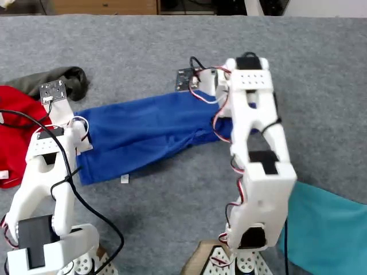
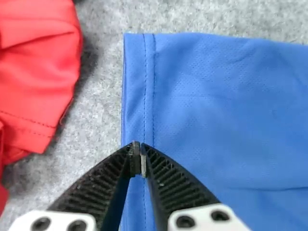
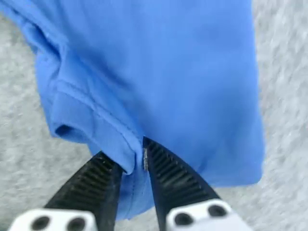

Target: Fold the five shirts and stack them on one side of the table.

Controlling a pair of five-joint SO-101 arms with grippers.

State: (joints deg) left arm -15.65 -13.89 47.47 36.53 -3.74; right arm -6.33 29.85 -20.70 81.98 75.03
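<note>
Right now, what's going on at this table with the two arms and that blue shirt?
The right arm has hold of the blue shirt, which lies stretched across the table. The left arm's jaws are shut, empty, just above its hem, next to the red shirt. The right arm's jaws pinch a fold at the opposite end. A dark shirt lies bunched beyond the red one, and a teal shirt lies near the right arm's base. The folding looks to be at an early stage.

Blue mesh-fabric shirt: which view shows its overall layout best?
High view: the blue mesh-fabric shirt lies stretched full-length between both arms. Left wrist view shows its stitched hem lying flat under the shut, empty left gripper; right wrist view shows a bunched fold in the right gripper.
</note>
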